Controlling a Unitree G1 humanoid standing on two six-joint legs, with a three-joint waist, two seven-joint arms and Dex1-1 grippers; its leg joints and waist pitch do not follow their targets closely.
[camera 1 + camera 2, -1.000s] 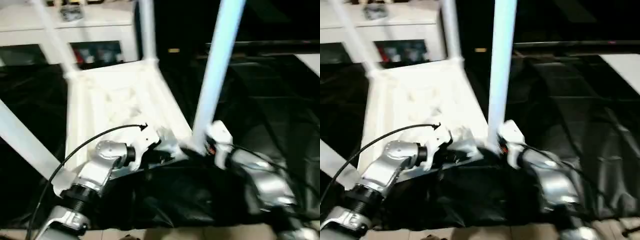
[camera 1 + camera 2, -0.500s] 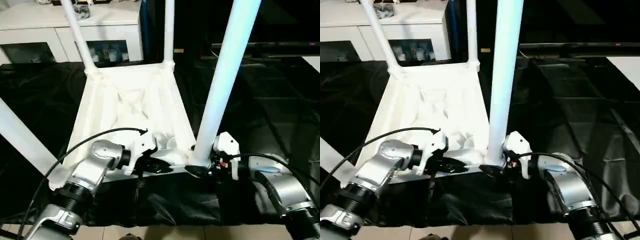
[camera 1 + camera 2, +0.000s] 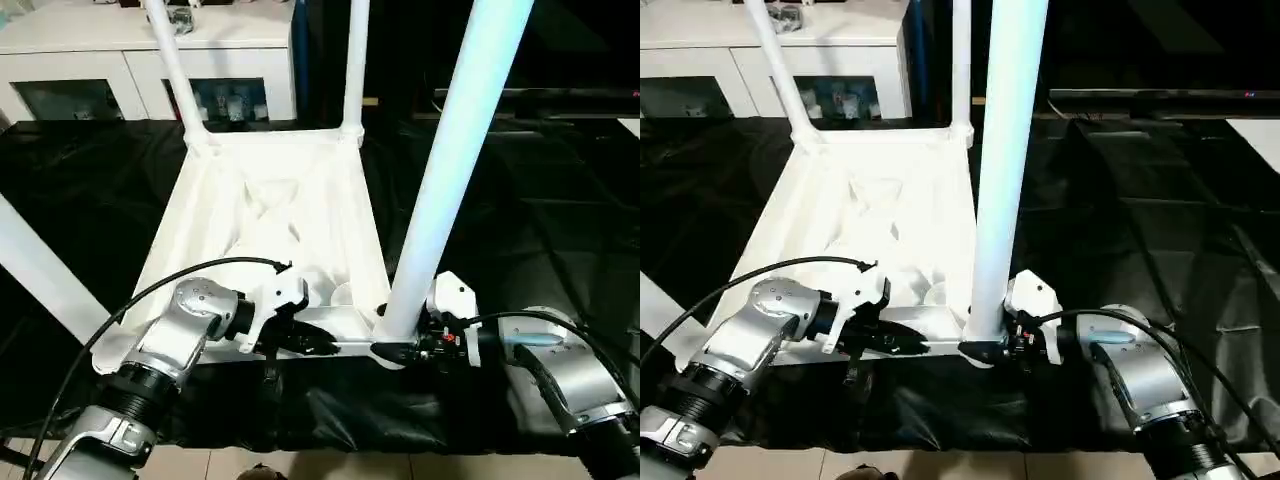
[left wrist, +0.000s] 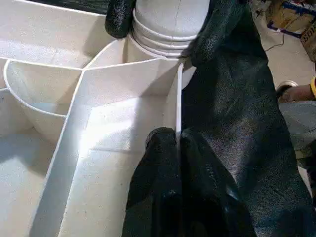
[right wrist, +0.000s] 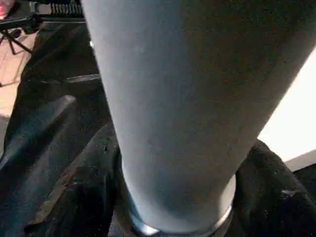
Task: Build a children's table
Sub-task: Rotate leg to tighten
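Children's table [image 3: 270, 215] lies upside down on black-covered worktop [image 3: 560, 220], legs up. Left gripper [image 3: 305, 343] clamps the near rim to steady it; right gripper [image 3: 392, 350] grips the near-right leg [image 3: 450, 170] at its socket, likely seating it.

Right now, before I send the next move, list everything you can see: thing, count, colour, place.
table top: one, white, upside down on the black sheet, raised rim up.
legs: four, white, standing up from the corner sockets; near right one is largest in view.
black sheet: one, black, spread under the table.
cabinet: one, white, behind the table, with small items in its shelf openings.
floor: pale, strip at the near edge.
left gripper: one, black fingers, pinched shut on the near rim of the top.
right gripper: one, black fingers on either side of the near right leg's base.
forearms: two, silver, at the near corners.
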